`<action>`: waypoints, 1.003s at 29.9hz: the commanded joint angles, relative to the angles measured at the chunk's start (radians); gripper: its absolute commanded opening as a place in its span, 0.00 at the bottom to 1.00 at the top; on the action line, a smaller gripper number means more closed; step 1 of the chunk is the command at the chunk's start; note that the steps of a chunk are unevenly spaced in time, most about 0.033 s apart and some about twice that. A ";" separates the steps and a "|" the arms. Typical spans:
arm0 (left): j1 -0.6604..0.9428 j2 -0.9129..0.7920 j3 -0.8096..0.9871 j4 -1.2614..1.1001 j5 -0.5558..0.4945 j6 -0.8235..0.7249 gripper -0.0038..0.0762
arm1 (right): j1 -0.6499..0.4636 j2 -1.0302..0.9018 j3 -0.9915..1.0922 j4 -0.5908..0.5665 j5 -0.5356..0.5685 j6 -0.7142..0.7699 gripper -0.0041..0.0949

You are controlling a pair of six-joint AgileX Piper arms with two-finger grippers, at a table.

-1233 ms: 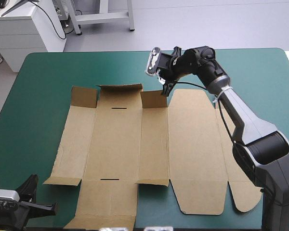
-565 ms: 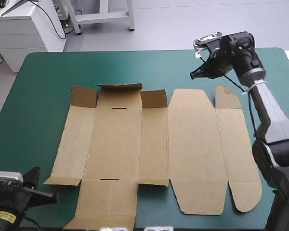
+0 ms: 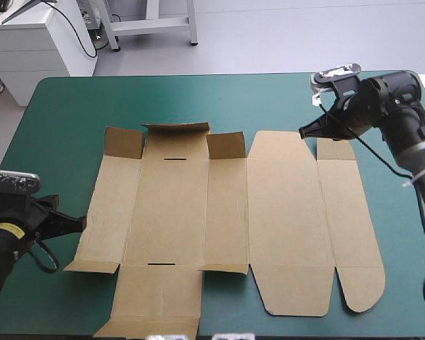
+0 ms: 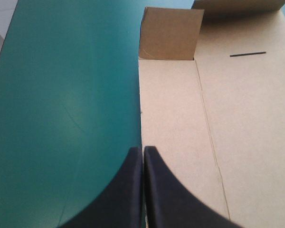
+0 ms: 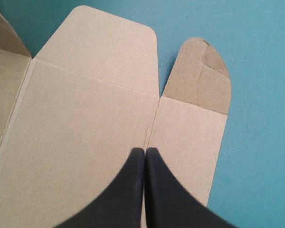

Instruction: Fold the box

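1. The box (image 3: 227, 219), a flat cut sheet of brown board, lies mid-tabletop on the teal-green cover (image 3: 64, 113). Its long axis runs left to right, and three far flaps stand raised.
2. The left gripper (image 3: 81, 221), black fingers clenched and empty, points at the box's left edge from just beside it, so it is the nearer arm there.
3. The right gripper (image 3: 302, 132), also clenched on nothing, hovers over the box's far right crease.
4. Earlier the left gripper sat well off the box, and the right was at the raised right flap.
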 commanded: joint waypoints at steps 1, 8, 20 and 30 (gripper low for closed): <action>-0.005 0.085 -0.061 0.011 -0.032 -0.004 0.04 | -0.005 -0.149 0.132 -0.011 -0.112 0.011 0.03; 0.107 0.258 -0.063 -0.145 0.000 0.134 0.07 | -0.005 -0.365 0.456 -0.015 -0.228 0.013 0.03; 0.461 0.518 -0.076 -0.715 0.259 0.551 0.07 | -0.005 -0.682 0.798 -0.013 -0.286 0.114 0.03; 0.503 0.731 -0.211 -0.675 0.472 0.606 0.07 | -0.005 -0.925 0.934 -0.013 -0.266 0.135 0.03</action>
